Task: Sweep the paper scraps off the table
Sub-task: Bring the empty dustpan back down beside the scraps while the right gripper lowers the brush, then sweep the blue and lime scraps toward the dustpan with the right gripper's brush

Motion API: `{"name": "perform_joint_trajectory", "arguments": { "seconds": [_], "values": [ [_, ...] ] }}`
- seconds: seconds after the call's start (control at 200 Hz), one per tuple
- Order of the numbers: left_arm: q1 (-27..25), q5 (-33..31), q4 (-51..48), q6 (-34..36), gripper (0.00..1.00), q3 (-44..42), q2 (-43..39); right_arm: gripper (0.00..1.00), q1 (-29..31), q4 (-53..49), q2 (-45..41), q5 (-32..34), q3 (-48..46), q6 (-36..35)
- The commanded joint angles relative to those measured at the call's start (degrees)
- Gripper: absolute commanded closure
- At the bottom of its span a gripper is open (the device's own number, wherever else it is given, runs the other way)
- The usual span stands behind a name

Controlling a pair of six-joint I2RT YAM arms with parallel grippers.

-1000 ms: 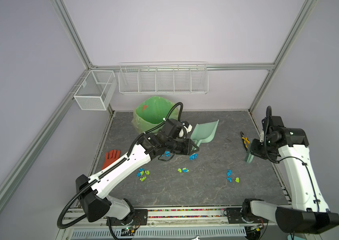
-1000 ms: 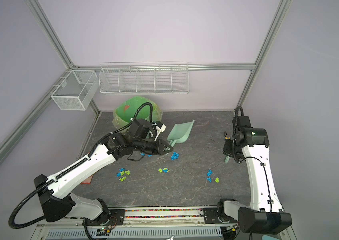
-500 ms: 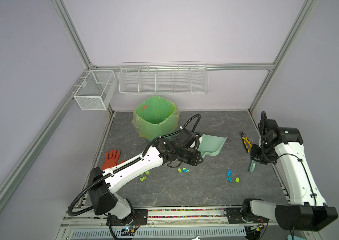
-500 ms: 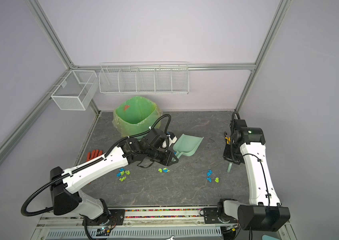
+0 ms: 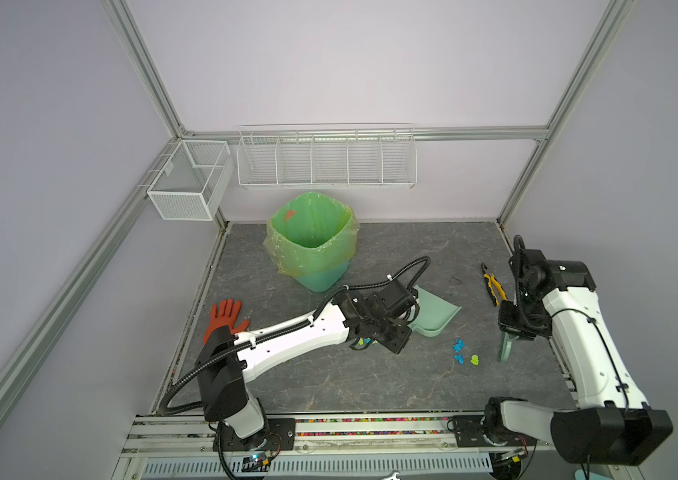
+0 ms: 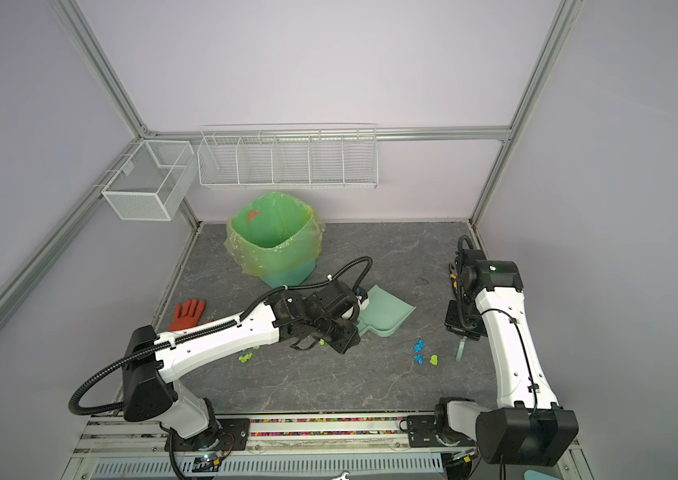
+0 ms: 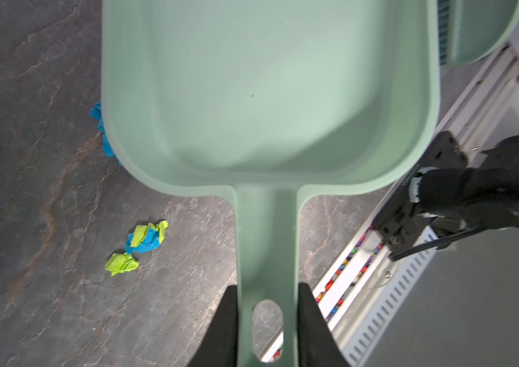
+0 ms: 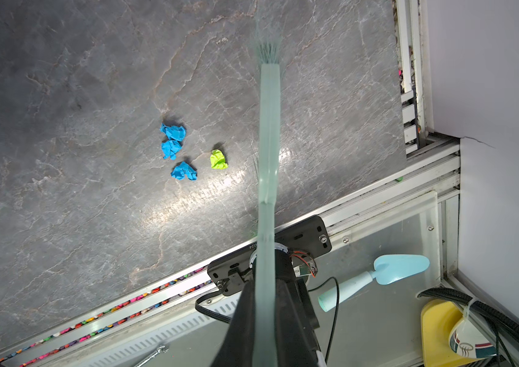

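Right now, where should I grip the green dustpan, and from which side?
The narrow handle of the dustpan, from its tail end, clamping both long edges beside the hang hole, as the left gripper holds it; the pan looks too wide to span.

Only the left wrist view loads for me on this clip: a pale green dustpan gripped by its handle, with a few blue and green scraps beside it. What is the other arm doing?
Observer: The right gripper is shut on the handle of a pale green brush that points down toward the table.
Operator: Are there any scraps near that brush?
Observer: Yes. Four paper scraps, three blue and one green, lie close beside it without touching it, on the side facing the dustpan.
Operator: Where could the sweepings go?
Observer: A bin with a green liner stands upright at the back of the table.
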Motion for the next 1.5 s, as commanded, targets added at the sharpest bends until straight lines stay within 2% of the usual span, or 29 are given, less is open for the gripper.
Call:
{"name": "perform_joint_trajectory", "arguments": {
  "seconds": [0.0, 0.16, 0.375, 0.6, 0.735, 0.825, 1.055, 1.22, 1.5],
  "values": [
    [-1.6, -6.3, -4.3, 4.6, 1.0, 2.1, 1.3, 0.93, 0.9, -0.2, -0.8, -1.4, -1.8, 0.7],
    [-2.3, -8.3, -6.6, 5.4, 1.0, 2.8, 3.3, 0.93, 5.6, -0.1, 0.8, 4.1, -2.9, 3.5],
    [-3.7, -12.6, -8.3, 6.7, 1.0, 2.3, 5.8, 0.93, 6.8, 2.1, 1.8, 2.5, -4.0, 3.6],
    [-4.3, -7.9, -7.1, 5.6, 1.0, 1.9, 6.8, 0.93, 7.8, 3.9, 3.6, 3.1, -4.9, 3.1],
    [-6.2, -9.9, -8.7, 7.0, 1.0, 2.8, 8.7, 0.93, 8.4, 5.7, 4.9, 1.5, -6.1, 2.6],
    [-7.4, -14.3, -11.2, 6.1, 1.0, 4.1, 10.8, 0.93, 8.9, 6.5, 5.6, 1.2, -6.7, 2.3],
    [-7.7, -9.2, -9.6, 5.1, 1.0, 3.0, 11.5, 0.93, 10.2, 8.9, 7.1, -1.4, -7.5, 1.8],
    [-8.3, -6.3, -9.2, 6.9, 1.0, 2.5, 12.1, 0.93, 11.4, 9.6, 7.8, -2.8, -7.4, 1.4],
    [-9.6, -6.8, -10.5, 8.5, 1.0, 1.4, 13.2, 0.93, 12.5, 10.5, 8.2, -4.7, -7.1, 0.8]
  ]
}}
